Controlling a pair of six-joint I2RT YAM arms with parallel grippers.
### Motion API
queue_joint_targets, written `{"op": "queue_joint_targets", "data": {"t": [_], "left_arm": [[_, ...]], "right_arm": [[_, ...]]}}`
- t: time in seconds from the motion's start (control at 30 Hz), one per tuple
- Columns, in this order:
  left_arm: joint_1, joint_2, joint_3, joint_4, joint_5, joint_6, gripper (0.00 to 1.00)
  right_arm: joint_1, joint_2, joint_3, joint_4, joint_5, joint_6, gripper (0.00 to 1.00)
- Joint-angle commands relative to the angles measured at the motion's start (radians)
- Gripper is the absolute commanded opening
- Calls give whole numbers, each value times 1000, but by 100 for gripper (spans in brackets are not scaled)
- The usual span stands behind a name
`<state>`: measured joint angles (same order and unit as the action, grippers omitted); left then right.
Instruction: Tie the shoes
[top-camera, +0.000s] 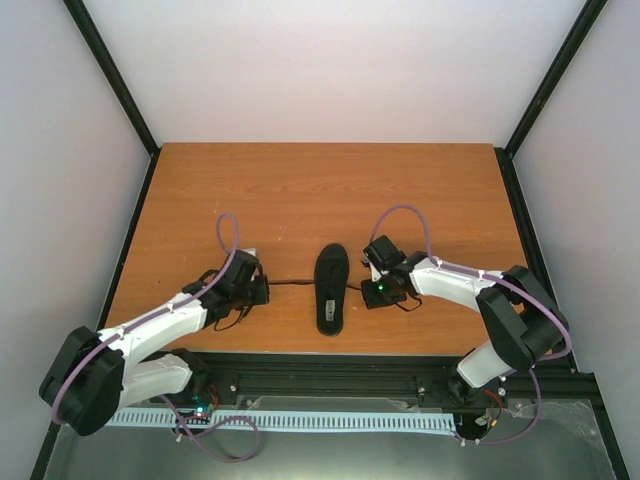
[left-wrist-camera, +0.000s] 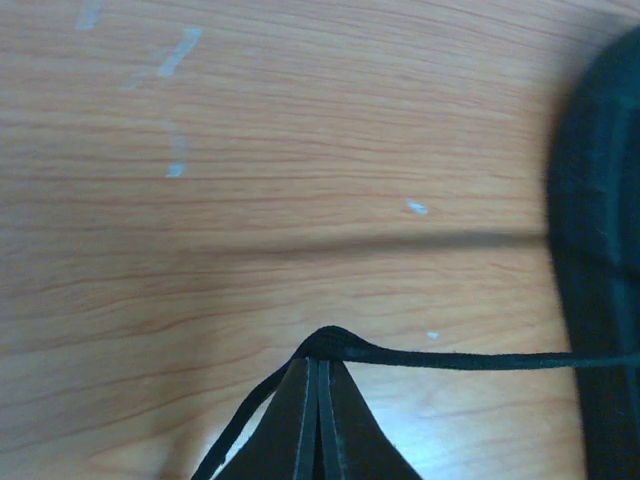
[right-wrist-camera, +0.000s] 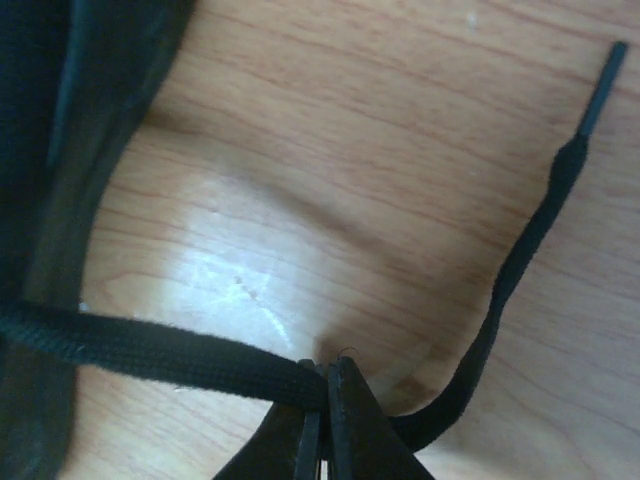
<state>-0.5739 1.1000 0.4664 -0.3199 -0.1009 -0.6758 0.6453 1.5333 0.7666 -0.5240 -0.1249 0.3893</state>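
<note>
The black shoe (top-camera: 332, 287) lies lengthwise at the table's middle near the front edge. It fills the right edge of the left wrist view (left-wrist-camera: 600, 250) and the left edge of the right wrist view (right-wrist-camera: 60, 150). My left gripper (top-camera: 262, 288) is left of the shoe, shut on the left lace (left-wrist-camera: 470, 359), which runs taut to the shoe. My right gripper (top-camera: 368, 286) is right of the shoe, shut on the right lace (right-wrist-camera: 150, 345). That lace's free end (right-wrist-camera: 540, 230) curls away over the table to its tip (right-wrist-camera: 604, 80).
The wooden table (top-camera: 330, 190) stretches behind the shoe. Black frame posts (top-camera: 110, 70) stand at the back corners. A black rail (top-camera: 330, 370) runs along the near edge between the arm bases.
</note>
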Motion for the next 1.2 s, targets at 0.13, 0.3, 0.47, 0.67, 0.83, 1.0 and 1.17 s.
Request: {"op": "queue_joint_targets", "data": {"t": [0.13,0.3,0.47,0.67,0.83,1.0,1.17], "left_arm": [[7,54,62,157,306,231,44],[-18,95,97,171,382,345,67],[-89,136,129,178,336,378,69],[-104,34,87,104,-48,164,85],[0,-33,67,-7,-116,77,91],[37,-127,36,81,53,183,86],[-9,-110,11,249,344,281,79]], "right_arm": [[-18,-67,-8,83,-140,-40,4],[-28,-59,-11,111,-183,-33,4],[-34,-56,-6,117,-196,-29,4],[-45,-64,-10,119,-197,-25,4],[-58,-60,-16,122,-201,-22,4],[-73,-57,-25,133,-215,-23,4],[-95,-56,-37,168,-263,-20,5]]}}
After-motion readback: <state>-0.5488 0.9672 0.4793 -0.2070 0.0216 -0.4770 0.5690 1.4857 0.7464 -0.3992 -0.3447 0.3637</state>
